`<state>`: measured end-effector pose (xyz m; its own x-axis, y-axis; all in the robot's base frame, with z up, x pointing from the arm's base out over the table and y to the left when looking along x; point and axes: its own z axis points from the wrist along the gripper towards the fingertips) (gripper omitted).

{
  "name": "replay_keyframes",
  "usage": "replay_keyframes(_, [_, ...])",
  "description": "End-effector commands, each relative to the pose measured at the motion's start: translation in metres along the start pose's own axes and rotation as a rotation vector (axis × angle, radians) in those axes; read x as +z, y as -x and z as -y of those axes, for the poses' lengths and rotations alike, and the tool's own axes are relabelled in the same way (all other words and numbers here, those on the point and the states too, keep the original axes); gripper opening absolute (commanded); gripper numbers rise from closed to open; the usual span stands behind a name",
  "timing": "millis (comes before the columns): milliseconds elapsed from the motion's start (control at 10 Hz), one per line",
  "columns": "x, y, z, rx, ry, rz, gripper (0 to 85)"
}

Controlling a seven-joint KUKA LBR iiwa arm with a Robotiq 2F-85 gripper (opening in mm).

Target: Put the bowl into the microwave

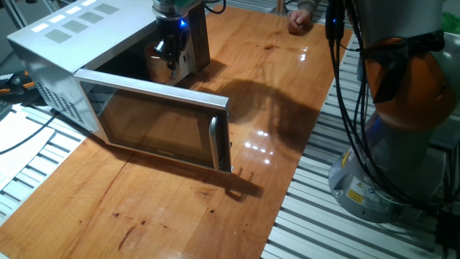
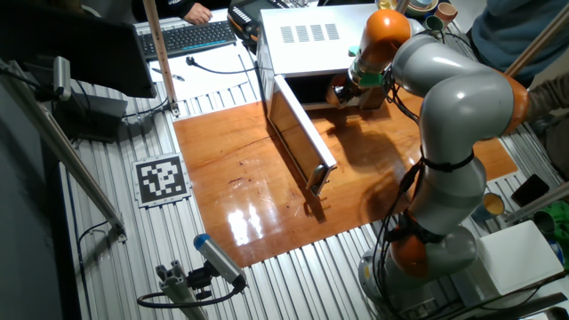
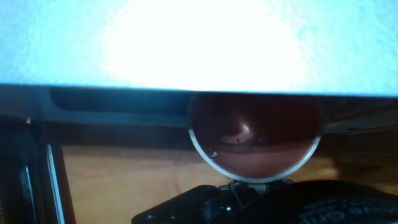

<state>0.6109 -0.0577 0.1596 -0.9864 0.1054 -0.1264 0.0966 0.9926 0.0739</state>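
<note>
Presently, item by item, as seen from beside the rig:

Microwave (image 1: 65,43) — silver-white box at the far corner of the wooden tabletop (image 1: 273,137), vent slots on top; its dark glass door (image 1: 154,126) stands swung wide open, bar handle toward the outer edge.

Tool (image 1: 171,54) — carried low at the mouth of the open cavity, fingers pointing down. From the hand view it appears clamped on the near rim of the bowl; how far apart the fingers stand cannot be read exactly, but they look closed on that rim.

Bowl (image 3: 255,134) — small, round-rimmed, reddish-brown inside, hanging from the tool right at the cavity threshold, with the dark opening behind it and the wood below. In the fixed views it is mostly hidden by the tool; whether it already touches the cavity floor cannot be told.

Arm (image 2: 453,98) — grey and orange, reaching across from the tabletop's side.

Step in hand, as I judge it: carrying the bowl inward and setting it down. Done well, this means keeping the bowl level, clearing the lower lip of the opening and the roof above, moving straight in, well away from the open door — then lowering until the base sits flat before the fingers part, and backing out along the same line
</note>
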Motion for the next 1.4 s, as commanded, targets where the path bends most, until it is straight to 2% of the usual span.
replay_keyframes(0, [0.000, 0.000, 0.000, 0.005, 0.001, 0.006, 0.0])
replay_keyframes(300, [0.000, 0.001, 0.000, 0.023, 0.005, 0.040, 0.0])
replay_keyframes(700, [0.002, 0.012, 0.001, 0.033, 0.002, 0.051, 0.0])
replay_keyframes(900, [0.003, 0.016, -0.001, 0.035, 0.002, 0.051, 0.0])
replay_keyframes(1100, [0.004, 0.018, -0.001, 0.031, -0.002, 0.028, 0.0])
replay_keyframes(1300, [0.006, 0.017, -0.002, 0.028, -0.003, 0.021, 0.0])
